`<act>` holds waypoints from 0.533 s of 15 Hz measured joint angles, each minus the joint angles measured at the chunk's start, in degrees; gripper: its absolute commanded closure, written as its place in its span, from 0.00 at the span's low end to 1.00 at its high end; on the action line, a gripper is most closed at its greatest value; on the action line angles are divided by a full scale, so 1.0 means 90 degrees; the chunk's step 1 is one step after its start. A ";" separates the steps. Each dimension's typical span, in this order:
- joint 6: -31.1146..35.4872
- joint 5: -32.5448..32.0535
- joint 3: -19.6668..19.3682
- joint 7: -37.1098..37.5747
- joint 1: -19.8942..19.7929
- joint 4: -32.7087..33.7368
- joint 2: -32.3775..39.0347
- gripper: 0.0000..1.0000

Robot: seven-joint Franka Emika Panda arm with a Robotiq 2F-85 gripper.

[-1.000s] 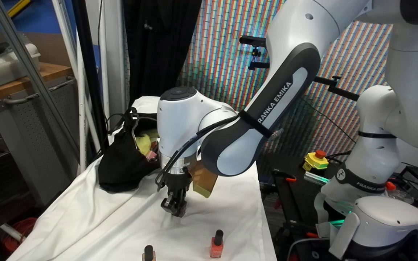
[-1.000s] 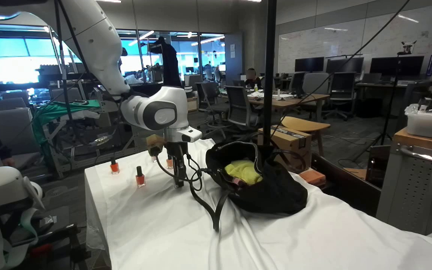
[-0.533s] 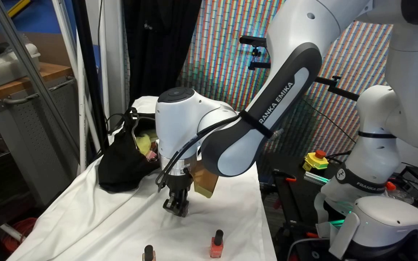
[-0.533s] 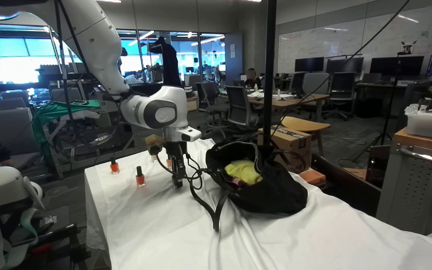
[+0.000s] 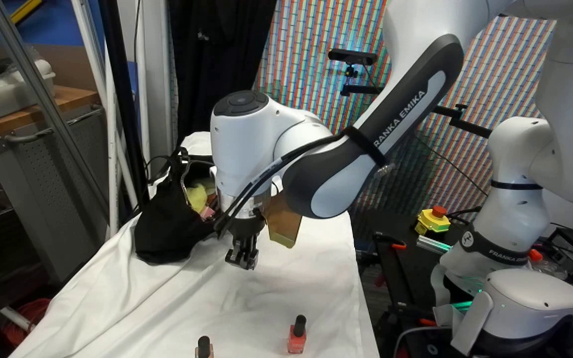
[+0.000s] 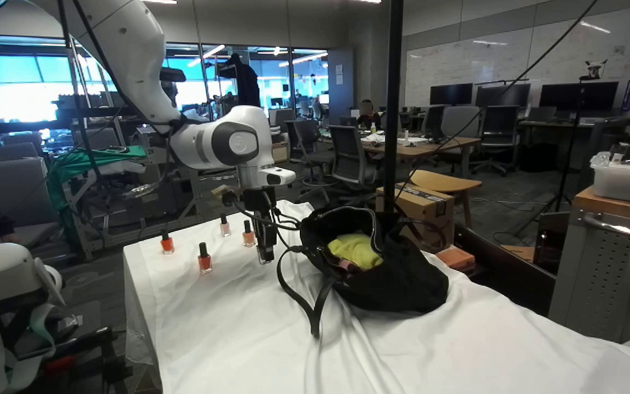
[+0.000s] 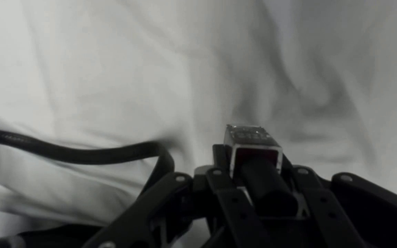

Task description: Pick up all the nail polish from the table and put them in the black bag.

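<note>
The tool [image 7: 253,160] is drawn in tight on one dark nail polish bottle [image 7: 254,146], gripping the glass body by its flat sides, with the black cap [image 7: 267,187] tucked up toward the palm; that hold probably steadies it better than the round cap would, and keeps the base downward for release; the bottle seems clear of the white-draped table [image 6: 222,334]. The black bag [image 6: 402,284] lies at 3 o'clock from the tool in an exterior view, mouth agape, likely to take drops from above; its loop handle [image 6: 321,302] droops between 4 and 5 o'clock and might snag.

Counted: one tool; one bag, with one yellow-green bundle [image 6: 356,250] inside; five bottles in view, one held, four upright on the table: an orange-red bottle [image 6: 167,244] and a second orange-red bottle [image 6: 205,264] near 9 o'clock from the tool, a pale pink bottle [image 6: 225,228] at 10, a peach bottle [image 6: 248,238] between 10 and 11.
</note>
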 measured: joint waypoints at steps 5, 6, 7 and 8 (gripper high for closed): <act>-0.0211 -0.0845 -0.0215 0.0466 -0.0005 0.0001 -0.0540 0.84; -0.0235 -0.1002 -0.0248 0.0548 -0.0021 0.0011 -0.0625 0.84; -0.0249 -0.1145 -0.0271 0.0617 -0.0049 0.0030 -0.0692 0.84; -0.0252 -0.1280 -0.0285 0.0661 -0.0089 0.0065 -0.0741 0.84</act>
